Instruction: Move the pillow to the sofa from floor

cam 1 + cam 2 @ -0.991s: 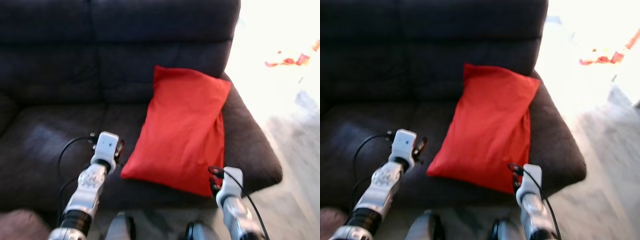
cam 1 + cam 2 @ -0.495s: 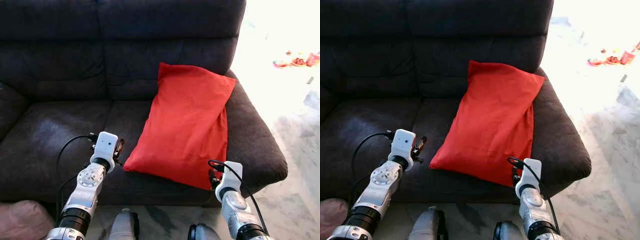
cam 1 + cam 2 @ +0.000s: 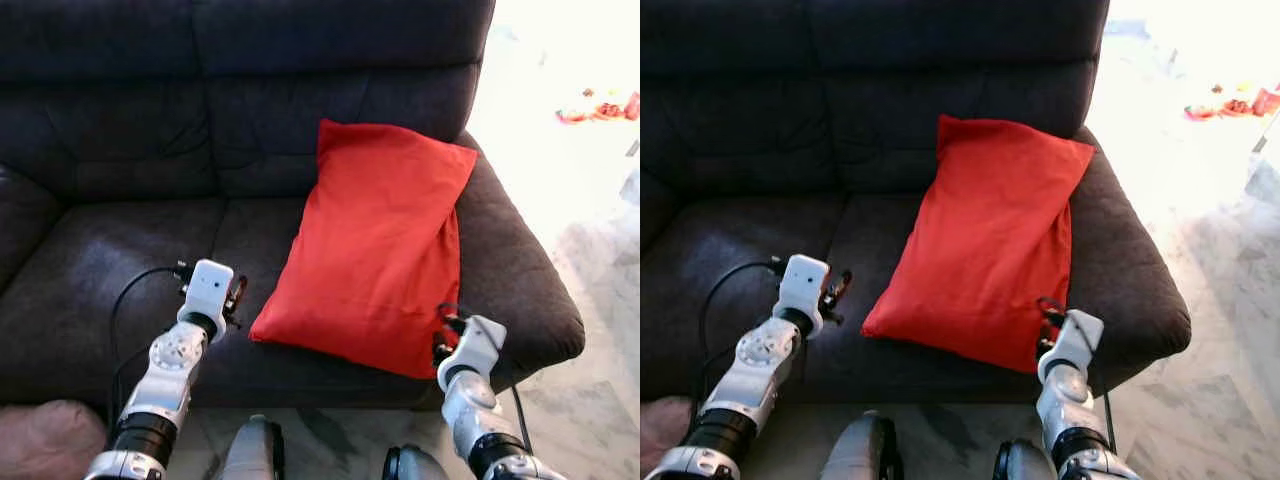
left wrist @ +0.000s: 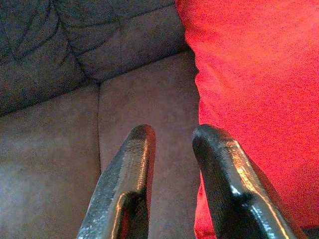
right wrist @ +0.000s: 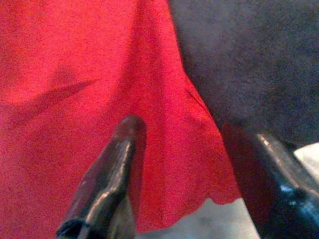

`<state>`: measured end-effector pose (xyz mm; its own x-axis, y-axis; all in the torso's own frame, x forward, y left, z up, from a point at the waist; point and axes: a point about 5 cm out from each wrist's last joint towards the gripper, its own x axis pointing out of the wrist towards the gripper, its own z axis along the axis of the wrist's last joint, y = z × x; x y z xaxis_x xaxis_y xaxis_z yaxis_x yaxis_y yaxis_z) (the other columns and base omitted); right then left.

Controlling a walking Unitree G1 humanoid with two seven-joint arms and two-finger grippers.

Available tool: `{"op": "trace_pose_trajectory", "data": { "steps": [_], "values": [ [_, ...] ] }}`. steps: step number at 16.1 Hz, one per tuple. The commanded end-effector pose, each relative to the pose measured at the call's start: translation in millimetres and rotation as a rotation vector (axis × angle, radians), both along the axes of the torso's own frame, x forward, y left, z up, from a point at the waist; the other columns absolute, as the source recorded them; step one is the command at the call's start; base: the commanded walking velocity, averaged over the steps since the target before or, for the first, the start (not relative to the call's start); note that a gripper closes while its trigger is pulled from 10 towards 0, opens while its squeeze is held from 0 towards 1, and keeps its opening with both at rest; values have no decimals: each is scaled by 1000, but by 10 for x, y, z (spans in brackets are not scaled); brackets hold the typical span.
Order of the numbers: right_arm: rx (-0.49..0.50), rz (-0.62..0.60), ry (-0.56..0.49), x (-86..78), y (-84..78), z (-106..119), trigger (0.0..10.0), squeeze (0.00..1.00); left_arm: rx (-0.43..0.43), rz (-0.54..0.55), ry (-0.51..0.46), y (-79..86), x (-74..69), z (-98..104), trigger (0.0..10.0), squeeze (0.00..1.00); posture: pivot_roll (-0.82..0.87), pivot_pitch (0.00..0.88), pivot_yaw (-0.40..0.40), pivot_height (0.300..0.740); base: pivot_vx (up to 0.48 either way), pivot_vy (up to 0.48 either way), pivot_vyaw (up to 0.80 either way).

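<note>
A red pillow point(image 3: 380, 250) lies on the right seat of the dark sofa point(image 3: 120, 250), its top edge leaning on the backrest. My left gripper point(image 3: 236, 297) hovers over the seat just left of the pillow's lower left corner. In the left wrist view the left gripper point(image 4: 172, 134) is open, nothing between its fingers, the pillow point(image 4: 249, 89) beside one finger. My right gripper point(image 3: 442, 335) is at the pillow's lower right corner by the sofa's front edge. It stands wide open point(image 5: 187, 132), with the pillow's corner point(image 5: 164, 164) lying beyond the gap.
Pale marble floor point(image 3: 590, 400) runs along the sofa's right side, with small red items point(image 3: 600, 105) far off in bright light. A pinkish-brown soft thing point(image 3: 40, 440) lies on the floor at the lower left. My own legs point(image 3: 255, 455) stand against the sofa front.
The blur has cleared and the view has steadied. My right gripper has shifted a little to the right along the pillow's lower corner. The left gripper and the pillow stay put.
</note>
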<state>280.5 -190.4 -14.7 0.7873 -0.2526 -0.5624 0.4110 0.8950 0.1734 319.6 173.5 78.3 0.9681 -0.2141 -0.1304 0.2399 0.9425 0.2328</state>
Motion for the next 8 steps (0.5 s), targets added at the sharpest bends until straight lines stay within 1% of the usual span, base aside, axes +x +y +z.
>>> {"op": "trace_pose_trajectory", "data": {
  "steps": [1, 3, 4, 6, 7, 8],
  "values": [
    [38, -1, -10, 53, 54, 30, 10000, 0, 4, 10, 19, 56, 14, -2, 10000, 0, 83, 67, 69, 657, 0, 0, 0],
    [80, 42, -32, 144, 138, 91, 10000, 0, 5, 10, 12, 76, 37, 32, 10000, 0, 89, 68, 73, 657, 0, 0, 0],
    [82, 97, -60, 210, 209, 147, 10000, 0, -1, 18, 3, 96, 54, 64, 10000, 0, 94, 70, 76, 657, 0, 0, 0],
    [98, 131, -77, 262, 266, 192, 10000, 0, -6, 20, -5, 109, 60, 91, 10000, 0, 101, 73, 78, 657, 0, 0, 0],
    [96, 142, -77, 281, 279, 207, 10000, 0, -8, 20, -6, 113, 62, 101, 10000, 0, 107, 77, 81, 657, 0, 0, 0],
    [52, 158, -69, 310, 271, 235, 10000, 0, -23, 27, -4, 141, 60, 118, 10000, 0, 117, 88, 88, 657, 0, 0, 0]
  ]
}}
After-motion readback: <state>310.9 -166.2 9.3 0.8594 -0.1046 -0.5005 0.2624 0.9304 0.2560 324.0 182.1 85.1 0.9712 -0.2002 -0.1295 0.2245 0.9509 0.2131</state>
